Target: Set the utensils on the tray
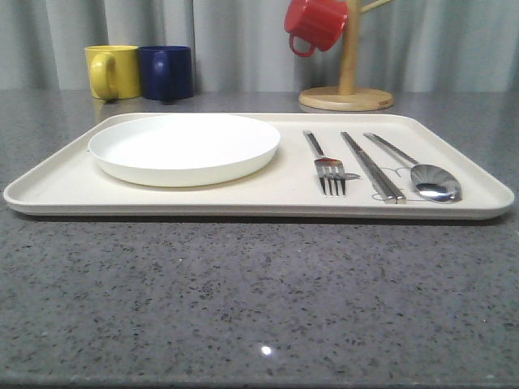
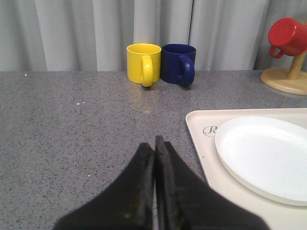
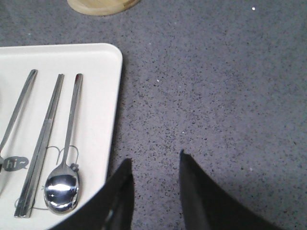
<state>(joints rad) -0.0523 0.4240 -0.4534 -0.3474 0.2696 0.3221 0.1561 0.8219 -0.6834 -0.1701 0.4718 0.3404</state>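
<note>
The cream tray [image 1: 65, 182] lies across the table. On its right part lie a silver fork [image 1: 326, 164], a pair of chopsticks [image 1: 371, 166] and a spoon [image 1: 428, 179], side by side. In the right wrist view the spoon [image 3: 62, 184], chopsticks [image 3: 42, 148] and fork handle [image 3: 18, 108] rest on the tray [image 3: 100, 96]. My right gripper [image 3: 154, 160] is open over bare table just beside the tray's edge, holding nothing. My left gripper [image 2: 154, 141] is shut and empty, over the table beside the tray [image 2: 206, 153].
A round white plate [image 1: 185, 146] sits on the tray's left part. A yellow mug [image 1: 112, 71] and a dark blue mug [image 1: 166, 71] stand at the back left. A wooden mug tree [image 1: 347, 93] with a red mug [image 1: 316, 23] stands at the back right.
</note>
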